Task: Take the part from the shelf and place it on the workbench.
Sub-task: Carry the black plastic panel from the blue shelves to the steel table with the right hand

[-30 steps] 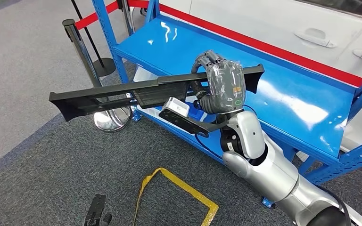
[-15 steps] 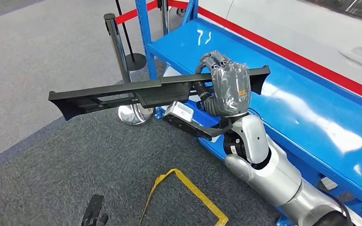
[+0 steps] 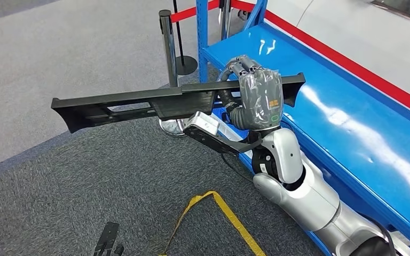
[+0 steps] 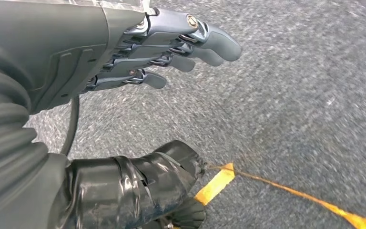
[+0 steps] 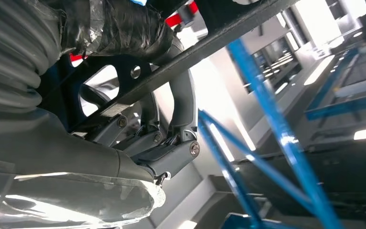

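Right hand [image 3: 256, 98], fingers closed around the long black part [image 3: 139, 104], is carrying it across frame centre, clear of the blue shelf [image 3: 352, 122], which is sliding rightward as the robot turns; left hand [image 4: 138, 52] is hanging empty, fingers extended.

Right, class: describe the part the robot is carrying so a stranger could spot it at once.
Find the blue shelf, then the robot's right hand in front of it. That hand grips a long black plastic part, a flat ribbed bar held level above the grey carpet.
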You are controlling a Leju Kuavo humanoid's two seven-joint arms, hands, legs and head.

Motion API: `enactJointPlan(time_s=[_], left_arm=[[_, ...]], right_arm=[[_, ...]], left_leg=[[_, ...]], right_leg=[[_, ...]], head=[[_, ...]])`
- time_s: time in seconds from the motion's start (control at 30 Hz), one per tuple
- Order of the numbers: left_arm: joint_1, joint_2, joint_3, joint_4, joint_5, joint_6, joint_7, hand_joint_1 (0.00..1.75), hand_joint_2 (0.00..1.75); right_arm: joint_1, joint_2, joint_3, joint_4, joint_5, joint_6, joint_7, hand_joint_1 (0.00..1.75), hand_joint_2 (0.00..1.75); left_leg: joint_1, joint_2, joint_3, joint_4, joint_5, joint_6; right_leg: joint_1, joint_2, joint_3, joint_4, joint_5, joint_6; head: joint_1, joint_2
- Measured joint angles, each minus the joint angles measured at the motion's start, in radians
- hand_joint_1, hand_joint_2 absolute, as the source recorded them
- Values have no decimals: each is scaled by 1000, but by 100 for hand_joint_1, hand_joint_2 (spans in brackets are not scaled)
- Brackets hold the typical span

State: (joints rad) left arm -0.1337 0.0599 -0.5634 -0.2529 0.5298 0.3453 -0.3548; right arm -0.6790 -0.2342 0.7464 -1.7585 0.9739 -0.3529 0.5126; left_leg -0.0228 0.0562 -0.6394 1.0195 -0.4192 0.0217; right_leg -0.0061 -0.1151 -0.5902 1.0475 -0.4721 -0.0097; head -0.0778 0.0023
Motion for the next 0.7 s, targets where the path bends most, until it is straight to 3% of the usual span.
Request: enactJointPlan(time_s=[0.03,0.07,0.17,0.23,0.3,0.33,0.4,0.43,0.47,0.53,0.57,0.6,0.67,0.7], left_arm=[[2,1,-1,0,0,0,0,0,175],[3,1,-2,0,0,0,0,0,175],[0,1,-5,0,0,0,-1,0,175],[-3,1,-6,0,0,0,-1,0,175],[-4,1,-7,0,0,0,-2,0,175],[-4,1,-9,0,2,-1,-3,0,175],[-5,1,-11,0,5,-2,-4,0,175],[-6,1,-11,0,6,-3,-5,0,175],[-6,1,-11,0,6,-4,-5,0,175],[-4,3,-12,0,7,-5,-3,0,175],[-1,3,-12,0,6,-6,-1,0,175],[0,3,-13,0,4,-6,2,0,175],[-5,1,-15,0,-2,-7,7,0,175],[-8,1,-16,0,-4,-7,10,0,175]], right_arm=[[0,0,-1,-1,0,0,0,175,175],[0,-1,-1,-2,0,0,0,175,175],[0,-3,-6,-6,0,0,0,175,175],[1,-4,-8,-7,0,0,0,175,175],[4,-6,-9,-6,0,2,0,175,175],[6,-8,-10,-6,0,5,0,175,175],[9,-13,-12,-8,0,10,0,175,175],[9,-13,-13,-9,1,11,0,175,175],[9,-14,-14,-11,2,12,0,175,175],[8,-14,-15,-12,4,13,0,175,175],[6,-15,-15,-13,5,15,0,175,175],[4,-15,-16,-14,7,18,0,175,175],[0,-15,-16,-17,11,27,1,175,175],[-2,-15,-16,-17,14,32,1,175,175]], left_leg=[[4,-11,4,-5,2,4],[8,-22,9,-11,4,8],[15,-52,21,-22,9,25],[14,-60,21,-22,10,32],[15,-73,21,-20,9,32],[16,-96,21,-14,5,29],[19,-151,13,10,-8,18],[22,-171,6,21,-13,11],[24,-183,-1,26,-14,5],[30,-201,-10,25,-11,-6],[29,-190,-14,30,-15,-12],[27,-164,-25,52,-27,-19],[26,-97,-73,148,-73,-31],[30,-78,-107,211,-97,-36]], right_leg=[[0,-2,3,0,-4,5],[-2,12,2,9,-11,10],[-5,89,-49,122,-69,17],[-6,102,-79,178,-94,16],[-6,105,-100,207,-94,17],[-8,113,-98,184,-62,19],[-17,163,-79,107,-1,22],[-20,183,-53,46,27,22],[-19,195,-47,33,23,20],[-16,176,-44,27,25,12],[-18,165,-40,23,26,7],[-20,153,-36,18,27,0],[-20,128,-30,11,27,-8],[-19,114,-28,11,26,-10]], head=[[1,0],[2,0],[9,0],[12,0],[11,0],[11,0],[10,0],[10,0],[10,0],[12,0],[10,0],[5,0],[-5,0],[-8,0]])
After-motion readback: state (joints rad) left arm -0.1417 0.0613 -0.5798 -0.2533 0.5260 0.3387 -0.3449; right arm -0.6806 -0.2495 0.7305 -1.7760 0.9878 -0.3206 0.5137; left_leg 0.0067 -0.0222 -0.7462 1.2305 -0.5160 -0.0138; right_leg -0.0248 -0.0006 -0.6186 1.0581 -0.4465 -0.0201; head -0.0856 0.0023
